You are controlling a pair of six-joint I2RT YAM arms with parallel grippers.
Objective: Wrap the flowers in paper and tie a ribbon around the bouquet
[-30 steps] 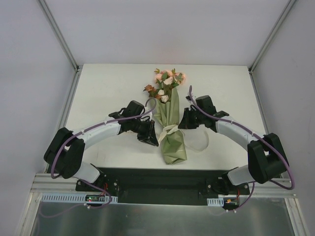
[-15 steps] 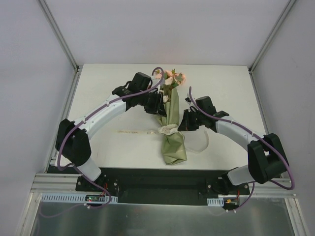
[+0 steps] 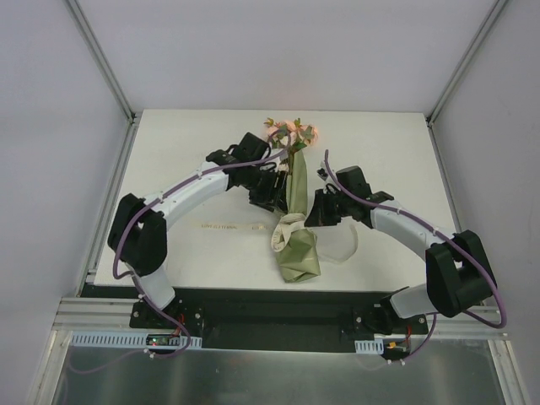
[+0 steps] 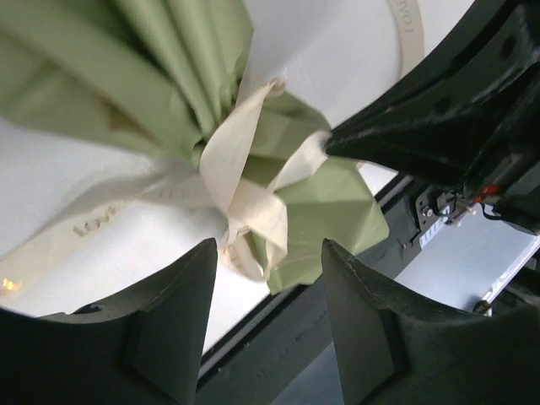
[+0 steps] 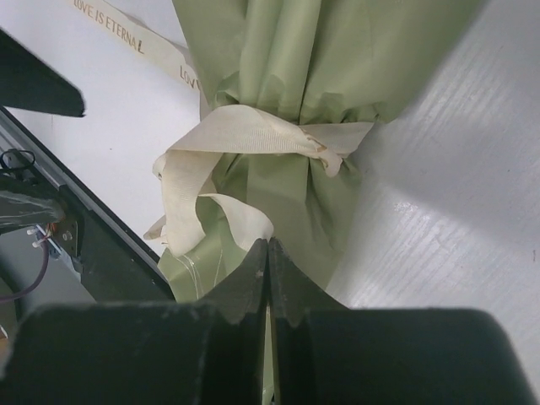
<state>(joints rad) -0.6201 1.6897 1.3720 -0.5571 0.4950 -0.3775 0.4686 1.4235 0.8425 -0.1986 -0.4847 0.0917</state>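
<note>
The bouquet lies lengthwise on the white table, its flowers [image 3: 291, 131] at the far end and the olive-green paper [image 3: 297, 181] cone running toward me. The cream ribbon [image 3: 287, 224] is wound round the cone's narrow waist, with one printed tail [image 3: 232, 226] trailing left on the table. My left gripper [image 3: 272, 192] hovers at the cone's upper left side. In the left wrist view it [image 4: 268, 246] is open and empty, looking down at the ribbon [image 4: 228, 160] and paper [image 4: 337, 202]. My right gripper [image 3: 314, 211] sits just right of the waist, shut [image 5: 268, 243] on a ribbon [image 5: 253, 131] end.
A curved stretch of the ribbon lies on the table right of the cone's base. The black base rail [image 3: 270, 308] runs along the near edge. Grey walls and metal frame posts [image 3: 101, 59] close in the table on three sides.
My left arm let go of the ribbon, swung from the cone's lower left up toward the flowers and opened. The freed ribbon tail now lies flat to the left. The right arm stayed put.
</note>
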